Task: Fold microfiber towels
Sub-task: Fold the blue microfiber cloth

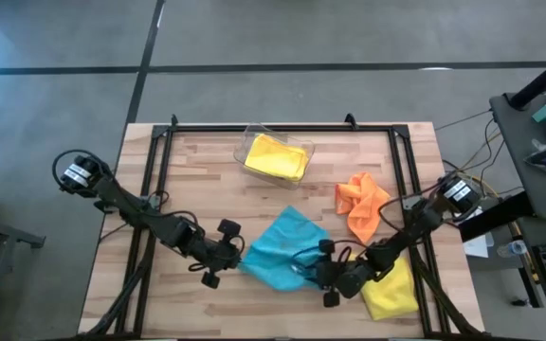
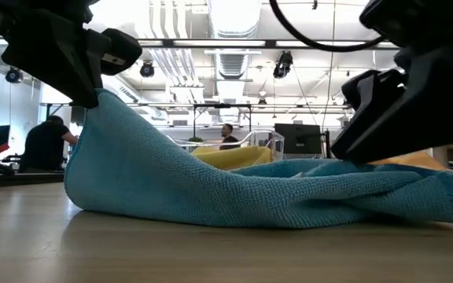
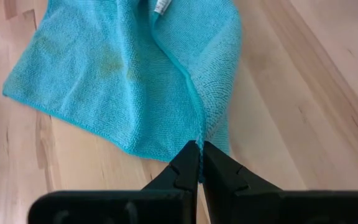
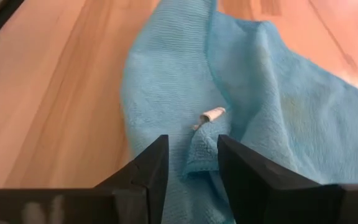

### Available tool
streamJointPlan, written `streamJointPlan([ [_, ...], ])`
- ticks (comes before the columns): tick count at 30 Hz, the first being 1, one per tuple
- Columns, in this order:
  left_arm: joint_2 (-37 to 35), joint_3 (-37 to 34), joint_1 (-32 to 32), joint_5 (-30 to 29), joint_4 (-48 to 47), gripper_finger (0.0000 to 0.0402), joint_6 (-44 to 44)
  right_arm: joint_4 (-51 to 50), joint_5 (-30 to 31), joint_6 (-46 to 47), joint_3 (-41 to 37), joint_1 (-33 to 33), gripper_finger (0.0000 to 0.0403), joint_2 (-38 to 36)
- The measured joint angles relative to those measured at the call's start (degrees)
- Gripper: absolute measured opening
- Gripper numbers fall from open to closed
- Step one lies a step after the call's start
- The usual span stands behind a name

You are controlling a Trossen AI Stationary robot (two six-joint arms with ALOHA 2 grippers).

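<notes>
Light blue microfiber towel (image 1: 282,248) near the table's (image 1: 207,189) front edge, spread between both grippers. Left gripper (image 3: 199,163) at its left corner, fingers pressed together and pinching the hem, that corner lifted off the wood in the low view. Right gripper (image 4: 191,155) at the opposite side, fingers part-spread with a raised fold of the blue cloth between them; grip on that fold not clear. Towel rumpled, long axis roughly left to right between the two grippers, one corner pointing toward the table's back. White label (image 4: 211,114) on the cloth just beyond the right fingers. Yellow towel (image 1: 391,292) under the right arm, orange towel (image 1: 360,204) behind it, another yellow towel (image 1: 278,157) in the clear plastic bin (image 1: 250,142).
</notes>
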Motion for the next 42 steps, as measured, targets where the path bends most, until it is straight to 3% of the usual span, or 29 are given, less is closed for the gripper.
streamJointPlan([
  [9,-0.02,-0.08,0.0,0.0,0.13,0.0,-0.35,-3.38,3.38,-11.98,2.31,2.22,0.0143,0.27],
  [16,-0.02,-0.13,0.02,0.0,0.27,0.0,-0.46,-14.8,7.98,-11.78,5.92,3.01,0.0184,0.27],
  [24,-0.02,-0.11,0.04,0.0,0.5,0.0,-0.45,-15.32,9.29,-15.56,6.3,2.6,0.0195,2.6],
  [30,-0.02,-0.09,0.15,0.02,0.43,0.0,-0.31,-15.36,11.44,-16.87,7.87,2.14,0.0164,5.56],
  [42,-0.04,0.52,0.41,-0.1,-0.23,0.0,1.21,-15.67,12.44,-18.56,12.99,2.14,0.0047,6.26],
])
